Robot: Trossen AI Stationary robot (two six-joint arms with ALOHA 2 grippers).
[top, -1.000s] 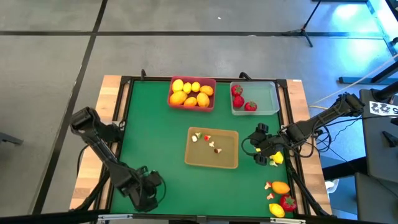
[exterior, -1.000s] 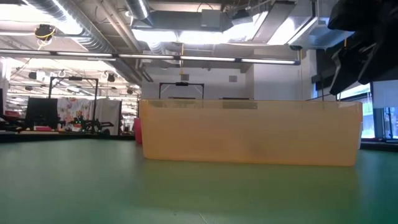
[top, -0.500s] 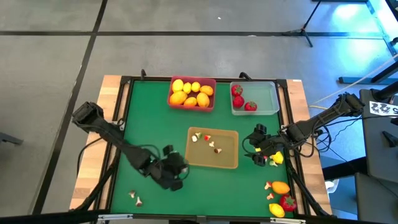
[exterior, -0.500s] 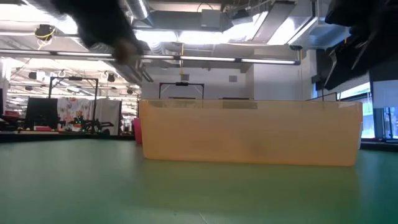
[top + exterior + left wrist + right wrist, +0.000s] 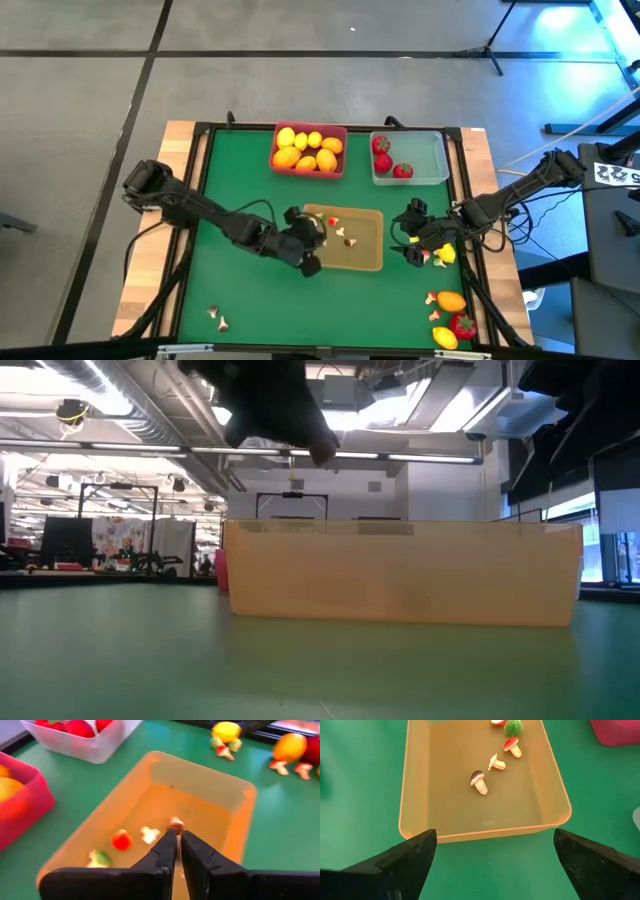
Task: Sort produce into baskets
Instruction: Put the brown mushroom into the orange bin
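Produce lies in many spots on the green tabletop (image 5: 240, 180). Two tiny mushrooms (image 5: 216, 318) sit near the front left corner. The left claw (image 5: 308, 240) hangs over the left end of the tan basket (image 5: 366, 262), pinched almost shut; I cannot tell if a tiny bit is between its tips. If it is, a good drop means opening over the middle of the basket, low down, so the bit does not bounce out. Little mushroom pieces (image 5: 480, 782) already lie inside. At the back edge, the pink basket (image 5: 309, 168) holds lemons (image 5: 300, 150), and the clear basket (image 5: 425, 175) holds red fruits (image 5: 383, 160). The right claw (image 5: 420, 250) waits wide open beside the tan basket's right end, close enough to bump. More pieces (image 5: 450, 315) wait at the front right corner.
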